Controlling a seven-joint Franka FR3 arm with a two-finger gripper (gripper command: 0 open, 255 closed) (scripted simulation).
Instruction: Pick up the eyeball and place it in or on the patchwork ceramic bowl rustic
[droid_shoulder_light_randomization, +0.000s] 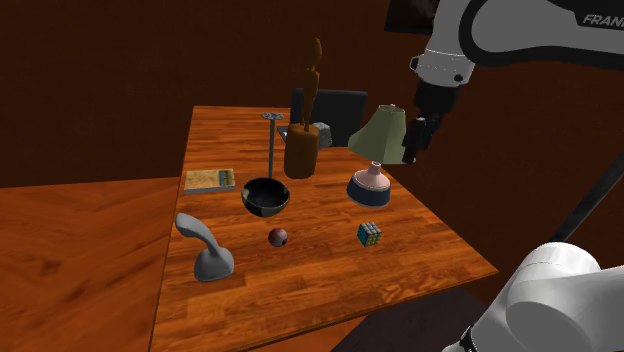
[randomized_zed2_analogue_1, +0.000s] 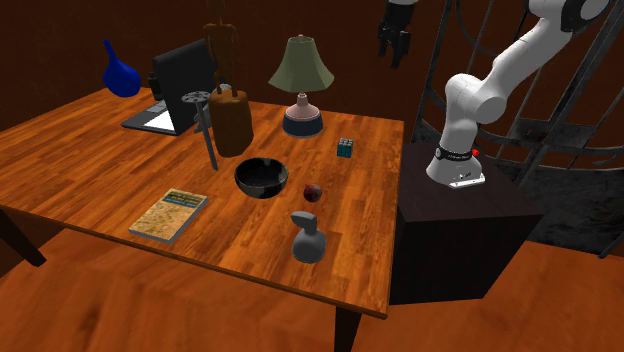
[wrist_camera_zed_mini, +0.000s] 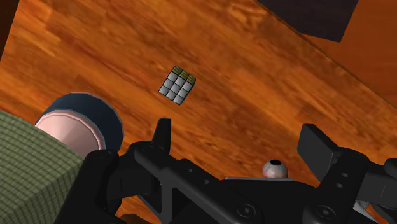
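The plank table is ringed by wooden floor and dark walls; the hand is held spread, empty, above it.

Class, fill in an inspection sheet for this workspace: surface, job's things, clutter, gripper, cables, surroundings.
Surface: wooden table, crowded with objects.
Job's things: eyeball on the table, close to the bowl but apart from it; bowl upright.
Clutter: lamp, cube, book, grey piece, brown figure, laptop, blue vase.
Gripper: gripper open, empty, raised above the table near the lamp.
Cables: nothing seen.
Surroundings: wood floor, dark walls, dark stand beside the table.
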